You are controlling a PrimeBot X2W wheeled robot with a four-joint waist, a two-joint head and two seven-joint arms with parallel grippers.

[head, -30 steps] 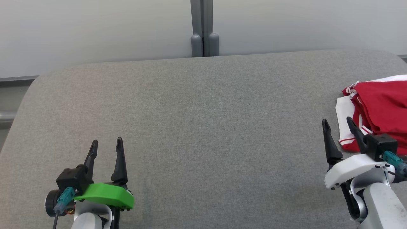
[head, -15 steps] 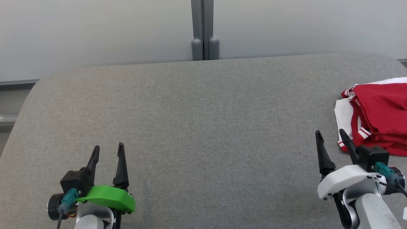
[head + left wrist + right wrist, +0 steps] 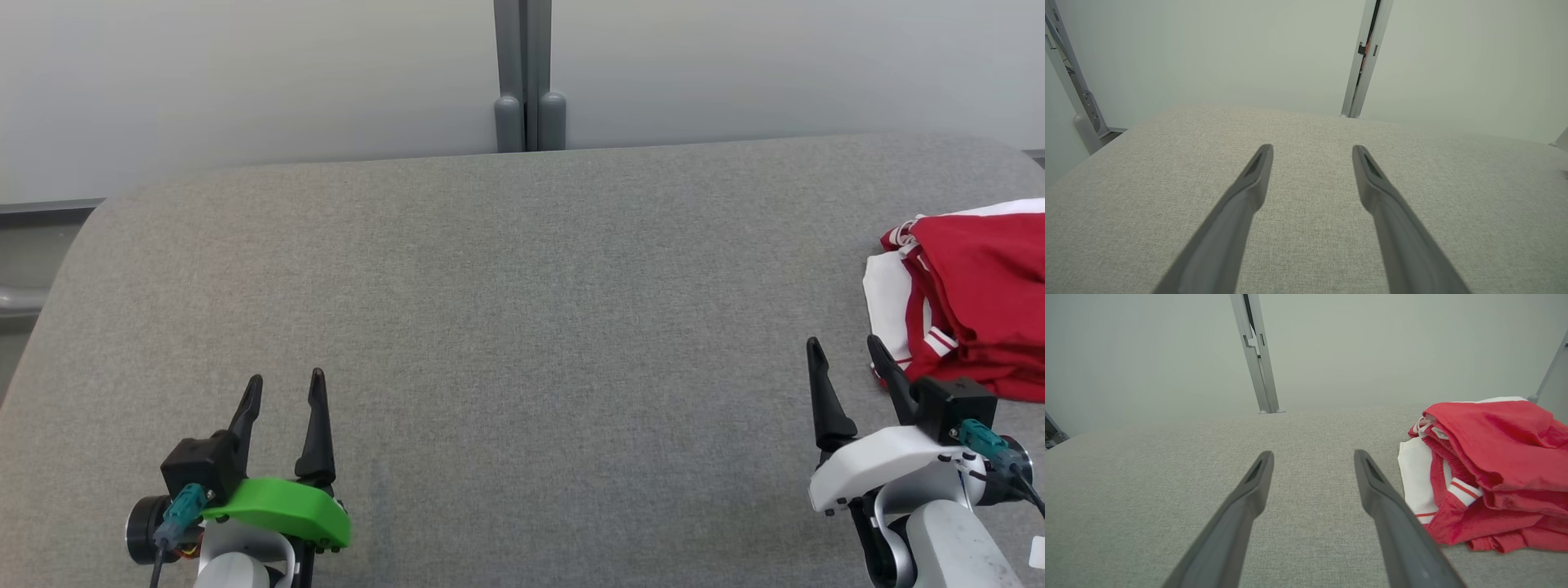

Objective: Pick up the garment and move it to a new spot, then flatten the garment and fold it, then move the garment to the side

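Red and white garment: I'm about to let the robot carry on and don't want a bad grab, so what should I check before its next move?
1. Left gripper free: fingers apart, nothing between them. Ok.
2. Right gripper free: fingers apart, nothing between them. Ok.
3. Red and white garment resting on the grey fabric surface: it lies at the surface's right side, just right of the right gripper. Ok.
4. Garment flat: it lies in rumpled layers. Not ok.
5. Whole garment in view: the head view cuts off its right part. Not ok.
6. Right gripper's fingers apart from the garment: cannot tell.
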